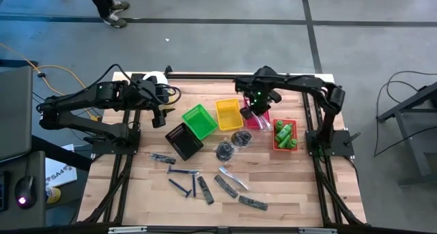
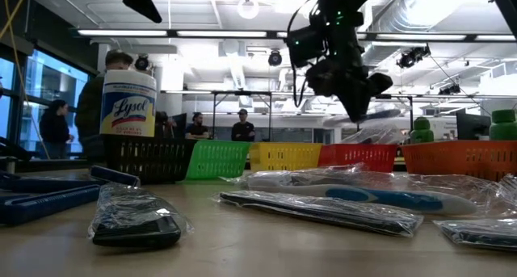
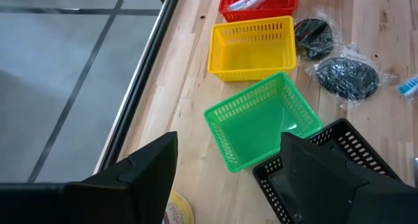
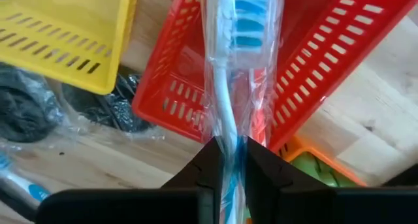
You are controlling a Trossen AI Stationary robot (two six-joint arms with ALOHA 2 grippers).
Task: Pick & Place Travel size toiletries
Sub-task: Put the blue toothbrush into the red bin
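Toothbrush in clear wrap is pinched betw. the right gripper jaws, which are nearly shut on its handle, w/ the head hanging over the red basket. That basket sits right of centre on the bench, betw. the yellow basket and the orange basket w/ green bottles. Left gripper waits above the bench, left of the green basket, jaws wide open, holding nothing.
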